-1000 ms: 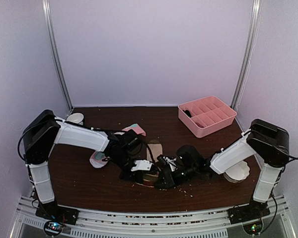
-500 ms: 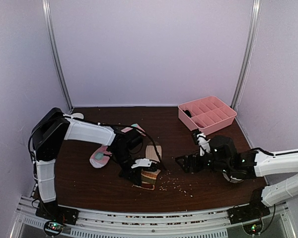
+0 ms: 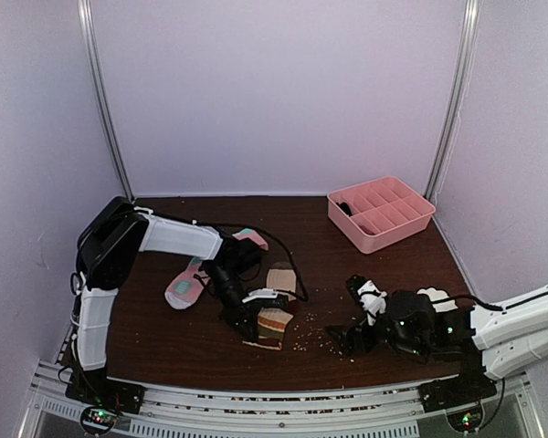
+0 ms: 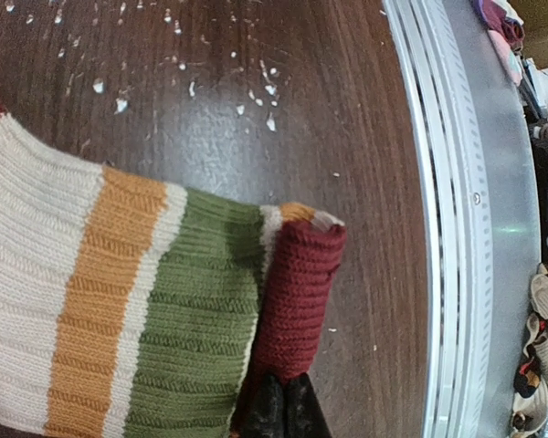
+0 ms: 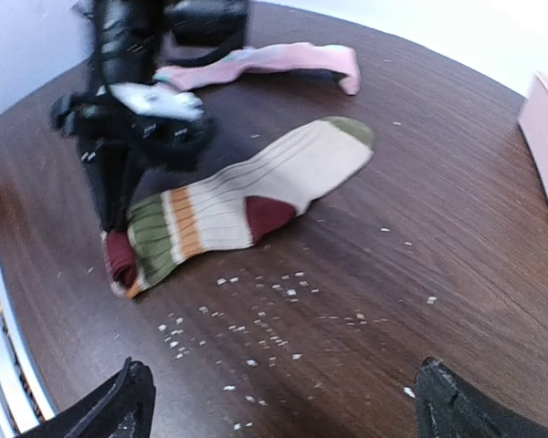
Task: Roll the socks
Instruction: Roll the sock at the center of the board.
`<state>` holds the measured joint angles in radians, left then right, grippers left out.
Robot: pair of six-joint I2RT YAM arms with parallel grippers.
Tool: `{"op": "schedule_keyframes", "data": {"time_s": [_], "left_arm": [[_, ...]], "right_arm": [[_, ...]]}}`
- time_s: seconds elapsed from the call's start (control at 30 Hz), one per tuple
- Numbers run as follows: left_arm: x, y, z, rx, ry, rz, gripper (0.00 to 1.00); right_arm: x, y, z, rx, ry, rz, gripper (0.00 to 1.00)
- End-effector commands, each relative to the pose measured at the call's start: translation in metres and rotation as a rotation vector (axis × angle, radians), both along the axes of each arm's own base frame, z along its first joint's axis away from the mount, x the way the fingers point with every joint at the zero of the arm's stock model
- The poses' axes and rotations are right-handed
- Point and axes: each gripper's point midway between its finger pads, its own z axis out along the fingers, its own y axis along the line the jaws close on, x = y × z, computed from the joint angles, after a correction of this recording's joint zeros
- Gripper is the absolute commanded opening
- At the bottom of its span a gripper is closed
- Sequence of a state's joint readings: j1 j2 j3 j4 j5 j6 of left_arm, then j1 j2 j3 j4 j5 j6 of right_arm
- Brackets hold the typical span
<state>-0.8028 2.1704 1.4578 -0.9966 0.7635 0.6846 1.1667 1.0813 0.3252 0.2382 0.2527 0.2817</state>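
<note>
- Pinching the maroon cuff of the beige ribbed sock [image 4: 119, 301], your left gripper [image 4: 283, 406] is clenched on it near the table's front edge
- Your right gripper [image 5: 288, 415] is raised, jaws spread wide and grasping nothing, apart from that sock
- You can see the pink fabric sock with mint patches [image 3: 184, 287] lying flat farther back, partly under the left arm
- White crumbs [image 5: 274, 292] dot the dark wooden table [image 5: 457, 228] between both grippers

Pink divided tray [image 3: 397, 235] sits on brown table [image 3: 164, 342].
</note>
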Motion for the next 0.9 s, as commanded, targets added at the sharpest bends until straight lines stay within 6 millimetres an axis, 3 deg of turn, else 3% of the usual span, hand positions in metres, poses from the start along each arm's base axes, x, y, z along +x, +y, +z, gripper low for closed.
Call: {"op": "schedule_keyframes", "data": {"time_s": [0.0, 0.2, 0.37, 0.63, 0.87], "left_arm": [[0.002, 0.010, -0.018, 0.123, 0.036, 0.037, 0.00], [0.003, 0.012, -0.028, 0.201, 0.086, 0.049, 0.00], [0.007, 0.014, -0.032, 0.225, 0.068, 0.047, 0.00], [0.009, 0.014, -0.032, 0.238, 0.062, 0.038, 0.00], [0.009, 0.015, -0.033, 0.240, 0.061, 0.028, 0.00]], "right_arm": [[-0.025, 0.049, 0.019, -0.111, -0.208, 0.217, 0.97], [-0.053, 0.113, -0.005, -0.262, -0.272, 0.444, 0.78], [-0.056, 0.144, -0.022, -0.343, -0.297, 0.548, 0.69], [-0.041, 0.166, -0.049, -0.445, -0.301, 0.604, 0.44], [-0.026, 0.172, -0.064, -0.493, -0.285, 0.596, 0.36]]}}
